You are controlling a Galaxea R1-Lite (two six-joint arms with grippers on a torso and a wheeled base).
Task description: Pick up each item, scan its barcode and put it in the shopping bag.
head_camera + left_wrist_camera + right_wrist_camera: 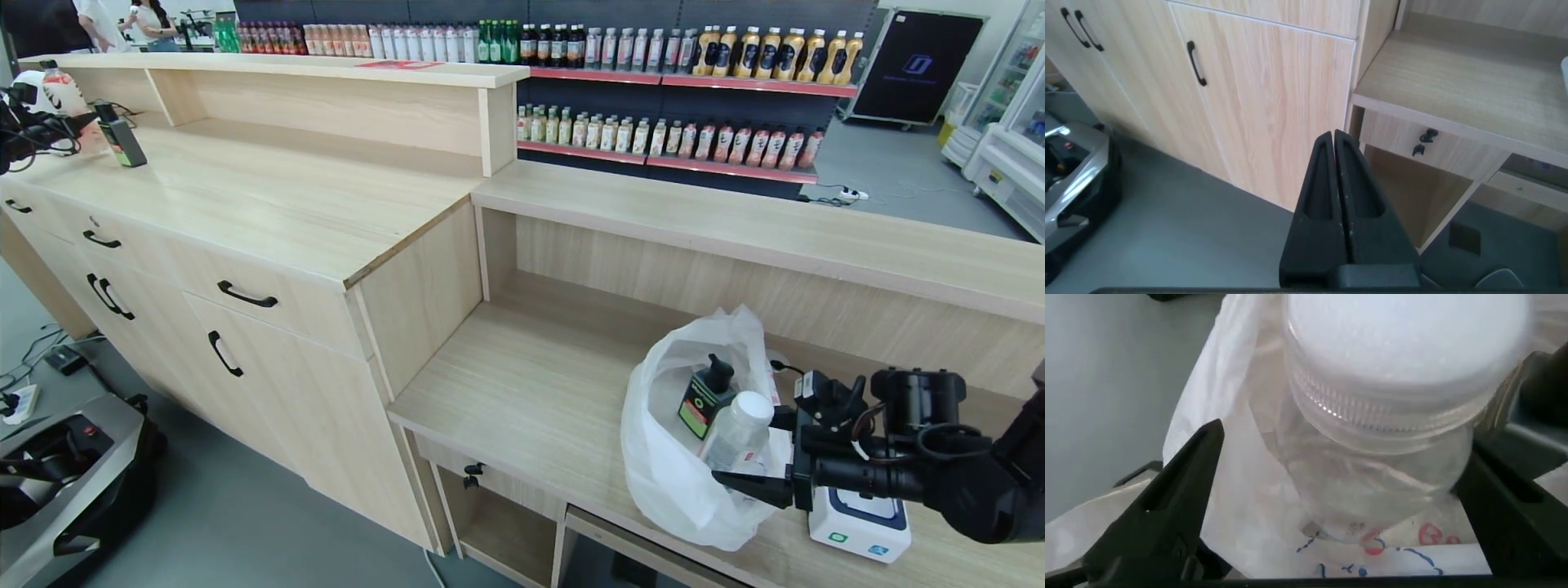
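A white plastic shopping bag (678,482) stands open on the lower counter at the right. Inside it are a dark pump bottle (704,400) with a green and red label and a clear jar (739,429) with a white lid (1404,335). My right gripper (747,482) hangs at the bag's mouth, open, with its fingers (1167,506) spread on either side of the jar and a gap showing beside it. My left gripper (1337,188) is shut on nothing, high over the grey floor in front of the cabinet doors.
A white scanner box (857,523) sits on the lower counter under my right arm. A dark bottle stands on the upper counter (269,212) at far left. Drink shelves line the back. The lower counter (522,367) left of the bag is bare wood.
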